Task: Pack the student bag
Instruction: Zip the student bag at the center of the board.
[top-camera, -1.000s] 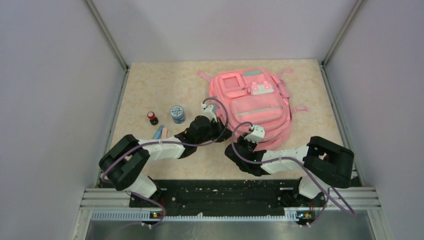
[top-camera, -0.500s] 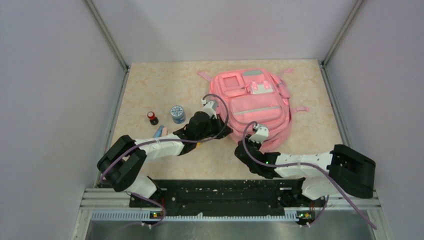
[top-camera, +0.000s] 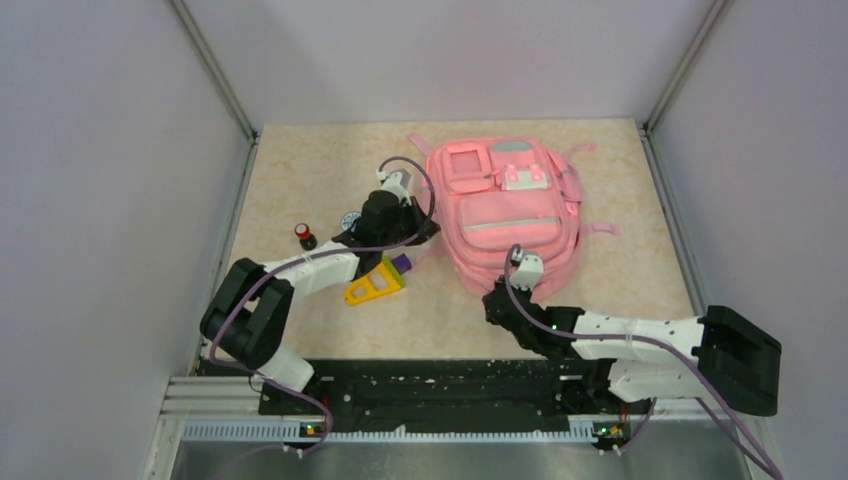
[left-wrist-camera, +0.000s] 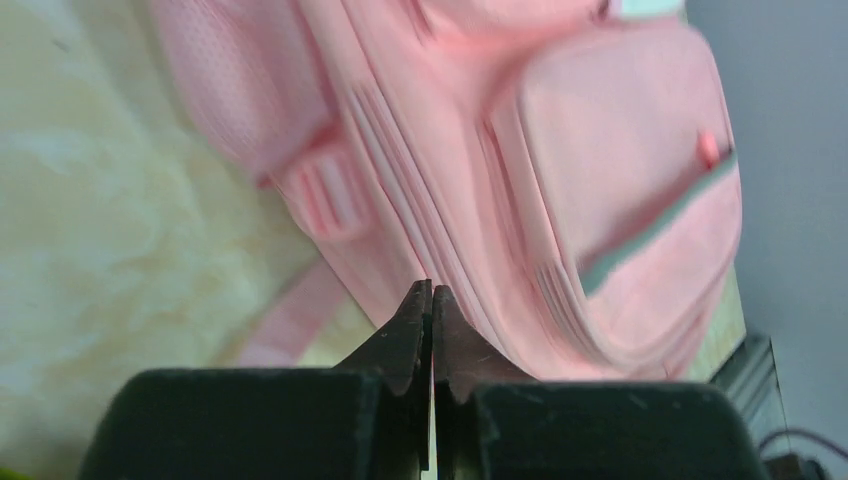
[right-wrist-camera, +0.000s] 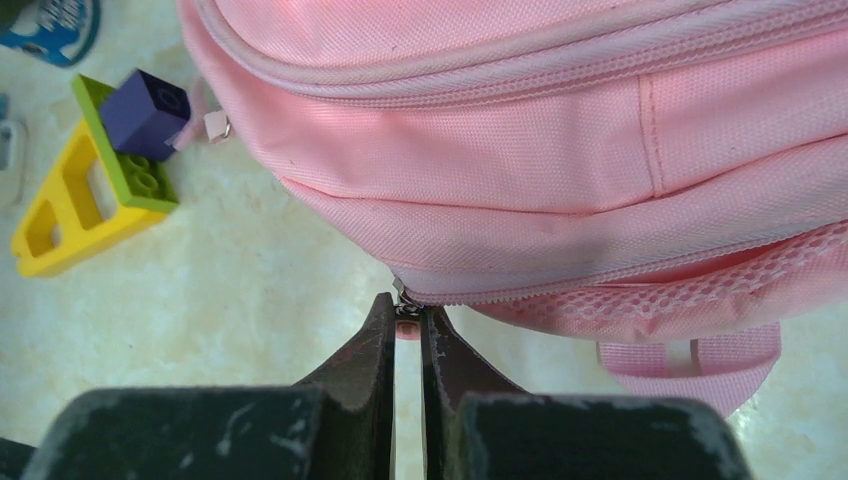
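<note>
The pink student bag (top-camera: 512, 205) lies flat at the back middle of the table. It fills the left wrist view (left-wrist-camera: 560, 170) and the top of the right wrist view (right-wrist-camera: 520, 130). My left gripper (top-camera: 426, 229) is at the bag's left side. Its jaws (left-wrist-camera: 432, 292) are pressed shut, and nothing shows between the tips. My right gripper (top-camera: 497, 292) is at the bag's near edge. Its jaws (right-wrist-camera: 408, 312) are closed on a small pink zipper pull (right-wrist-camera: 408, 326) at the end of the bag's zip.
A yellow, green and purple block toy (top-camera: 375, 284) lies left of the bag, under my left forearm, and shows in the right wrist view (right-wrist-camera: 95, 180). A red-capped little bottle (top-camera: 305, 236) and a blue-lidded jar (top-camera: 349, 219) stand further left. Grey walls close three sides.
My left gripper swung up and left along the bag's side, uncovering the block toy. My right arm stretched out, its gripper staying at the bag's near edge. The bag shifted and looks narrower.
</note>
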